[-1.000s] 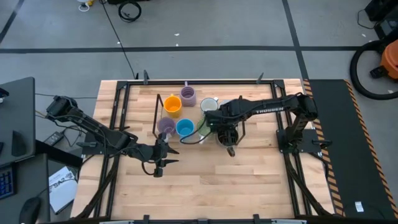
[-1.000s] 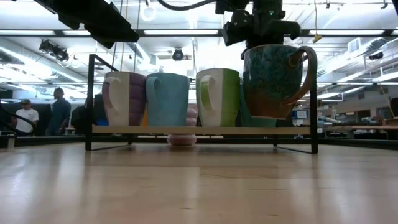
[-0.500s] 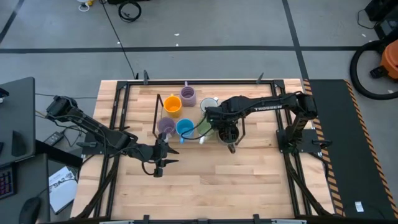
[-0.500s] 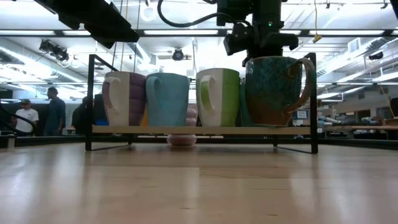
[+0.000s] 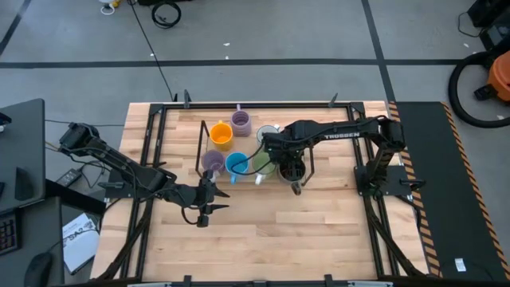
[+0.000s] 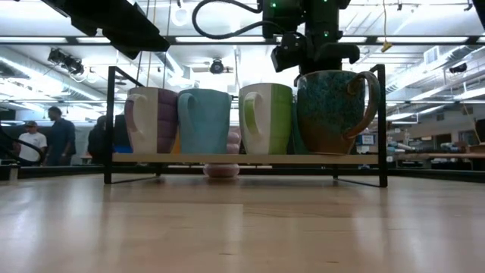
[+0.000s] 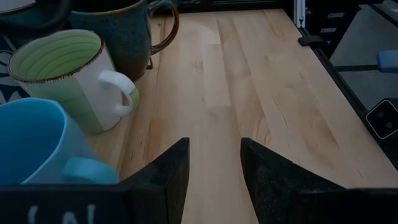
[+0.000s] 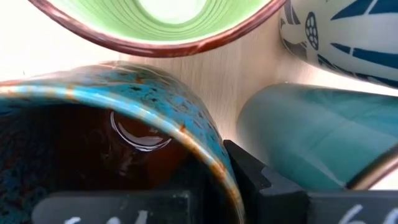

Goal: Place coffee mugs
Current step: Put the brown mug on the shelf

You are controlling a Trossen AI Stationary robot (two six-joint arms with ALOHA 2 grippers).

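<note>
1. The left gripper (image 5: 204, 209) waits released over bare table, in front of the rack (image 6: 244, 158).
2. The right gripper (image 5: 288, 169) clenches the rim of the dark mug (image 6: 331, 110) at the rack's right end; glazed ceramic, likely rigid, slippery, breakable; the rim gives the surest hold.

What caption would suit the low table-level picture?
Right gripper sets a dark teal mug beside the green mug on the black rack.

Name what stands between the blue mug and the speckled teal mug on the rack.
The green mug stands between the blue mug and teal mug, clearest in the low view.
</note>
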